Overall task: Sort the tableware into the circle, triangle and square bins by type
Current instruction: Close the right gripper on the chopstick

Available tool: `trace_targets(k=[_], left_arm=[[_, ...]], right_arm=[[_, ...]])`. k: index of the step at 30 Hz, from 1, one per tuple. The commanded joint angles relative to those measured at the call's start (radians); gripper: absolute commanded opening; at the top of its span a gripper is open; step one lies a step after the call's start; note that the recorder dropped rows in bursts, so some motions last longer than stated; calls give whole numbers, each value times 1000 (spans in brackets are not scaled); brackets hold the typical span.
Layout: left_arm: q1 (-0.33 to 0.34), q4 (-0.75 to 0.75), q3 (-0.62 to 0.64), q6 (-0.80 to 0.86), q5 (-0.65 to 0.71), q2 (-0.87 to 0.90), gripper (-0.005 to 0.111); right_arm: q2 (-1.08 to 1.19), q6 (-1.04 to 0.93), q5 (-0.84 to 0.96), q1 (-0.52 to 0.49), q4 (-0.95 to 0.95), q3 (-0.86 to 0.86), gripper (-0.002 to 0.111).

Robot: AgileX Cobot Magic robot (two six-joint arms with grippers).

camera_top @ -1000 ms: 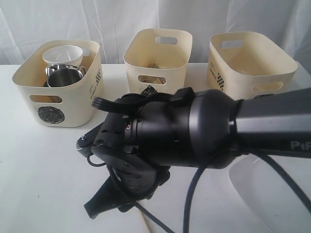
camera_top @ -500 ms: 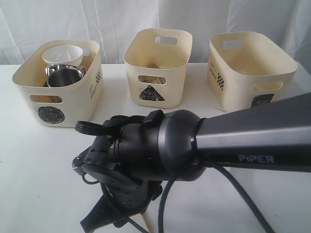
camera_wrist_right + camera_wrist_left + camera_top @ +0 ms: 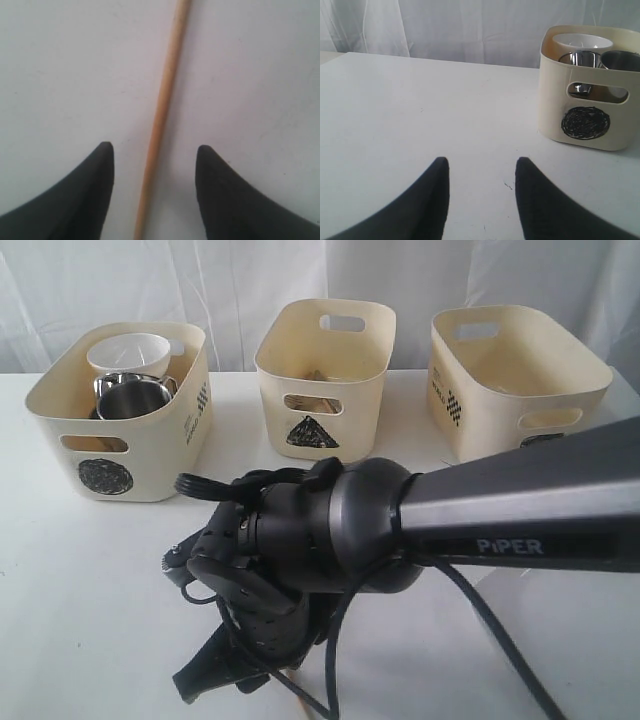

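White table (image 3: 80, 590) under everything. Your right arm (image 3: 520, 525) fills exterior view's foreground. Three cream bins along back: circle bin (image 3: 150, 455) left, triangle bin (image 3: 360, 425) middle, square bin (image 3: 490, 405) right. Circle bin holds white bowl (image 3: 128, 352) and steel mug (image 3: 130, 400). Your left gripper (image 3: 481, 160): jaws parted, empty, over bare table near circle bin. Your right gripper (image 3: 154, 146): jaws parted, straddling wooden chopstick (image 3: 162, 115) lying on table, touching neither finger.
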Motion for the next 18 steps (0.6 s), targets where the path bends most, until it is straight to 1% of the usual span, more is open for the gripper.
trace_targets(k=[1, 18], left_arm=[[3, -5, 3, -1, 0, -5, 47], [3, -5, 3, -1, 0, -5, 47]], right_arm=[[12, -6, -1, -30, 22, -4, 48], [70, -97, -5, -38, 94, -4, 47]])
